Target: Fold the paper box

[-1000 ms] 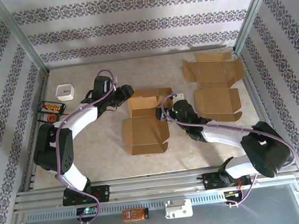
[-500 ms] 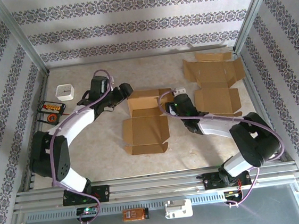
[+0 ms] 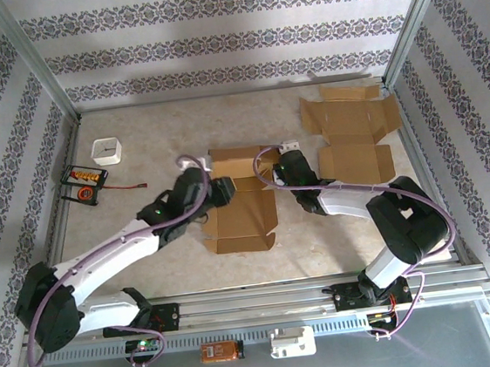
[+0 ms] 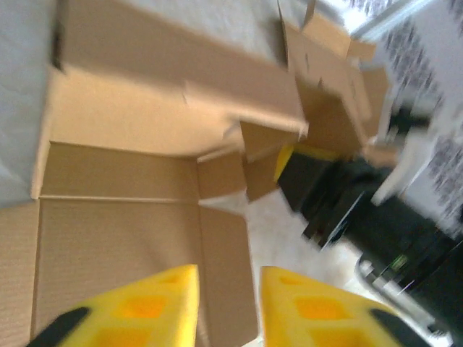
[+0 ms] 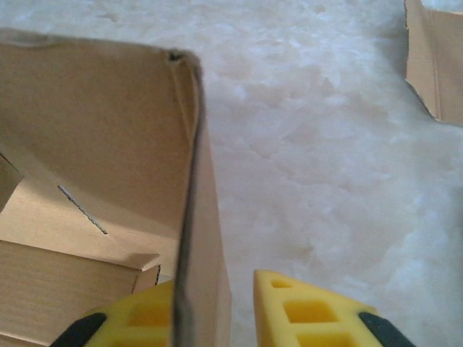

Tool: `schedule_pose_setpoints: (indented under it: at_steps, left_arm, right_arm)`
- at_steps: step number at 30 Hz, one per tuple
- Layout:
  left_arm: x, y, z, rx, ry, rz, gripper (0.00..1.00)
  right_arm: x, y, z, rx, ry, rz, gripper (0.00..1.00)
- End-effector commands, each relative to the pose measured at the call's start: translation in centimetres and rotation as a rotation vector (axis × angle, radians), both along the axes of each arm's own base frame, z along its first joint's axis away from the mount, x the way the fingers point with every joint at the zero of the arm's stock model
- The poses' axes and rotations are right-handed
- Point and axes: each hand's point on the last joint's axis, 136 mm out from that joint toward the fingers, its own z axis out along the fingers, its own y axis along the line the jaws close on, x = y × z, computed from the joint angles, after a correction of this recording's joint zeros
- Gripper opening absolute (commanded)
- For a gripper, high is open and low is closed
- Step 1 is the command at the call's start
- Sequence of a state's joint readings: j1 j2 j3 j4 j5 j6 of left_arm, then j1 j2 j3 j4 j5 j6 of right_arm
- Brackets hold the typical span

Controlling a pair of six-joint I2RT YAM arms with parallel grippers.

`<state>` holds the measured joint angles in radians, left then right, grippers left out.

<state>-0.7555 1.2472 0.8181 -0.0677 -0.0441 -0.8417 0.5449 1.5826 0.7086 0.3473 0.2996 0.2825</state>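
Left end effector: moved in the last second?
Yes. Left end effector swung nearer and right, away from the cup, over the box.

Top external: fixed, high, behind the near edge of the table [image 3: 136, 151] at 6 o'clock; looks down toward 12 over the whole surface.
Left wrist: close above the paper box [image 4: 123, 238], facing about 3 o'clock.
Right wrist: hard against that box's wall, facing about 12.
Shared by all three: the box.
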Motion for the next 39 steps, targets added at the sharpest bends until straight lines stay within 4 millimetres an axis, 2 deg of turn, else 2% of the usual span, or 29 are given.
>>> schedule_pose_setpoints:
  at_steps: [1, 4, 5, 8, 11, 19, 23, 32, 39]
  left_arm:
    - [0.3, -1.6, -2.7, 0.009, 0.009, 0.043, 0.14]
    - [0.0, -5.4, -4.9, 0.017, 0.046, -0.062, 0.02]
    - [0.0, -6.5, -5.5, 0.027, 0.05, -0.092, 0.0]
    - [0.0, -9.1, -7.0, 0.051, 0.069, -0.152, 0.0]
    - [0.2, -10.3, -8.5, 0.055, 0.087, -0.166, 0.0]
    - [0.6, -12.3, -11.3, 0.103, 0.118, -0.21, 0.0]
    - [0.8, -12.6, -13.1, 0.112, 0.144, -0.205, 0.0]
    - [0.9, -12.3, -16.4, 0.123, 0.189, -0.185, 0.0]
    - [1.0, -11.8, -17.6, 0.124, 0.209, -0.167, 0.0]
  right_arm:
    - [0.1, -1.0, 1.3, 0.002, -0.042, -0.038, 0.2]
    - [0.0, -1.2, 1.6, 0.003, -0.049, -0.046, 0.17]
    - [0.0, -1.3, 1.7, 0.004, -0.051, -0.05, 0.16]
    - [-0.1, -1.4, 2.1, 0.004, -0.058, -0.051, 0.14]
    - [-0.3, -1.6, 2.3, -0.001, -0.063, -0.052, 0.13]
    - [-0.9, -2.1, 2.9, 0.01, -0.073, -0.059, 0.04]
    - [-1.2, -2.0, 3.2, 0.039, -0.065, -0.061, 0.03]
    - [-1.5, -1.9, 3.5, 0.071, -0.024, -0.076, 0.05]
    - [-2.6, -1.1, 3.6, 0.223, 0.039, -0.101, 0.06]
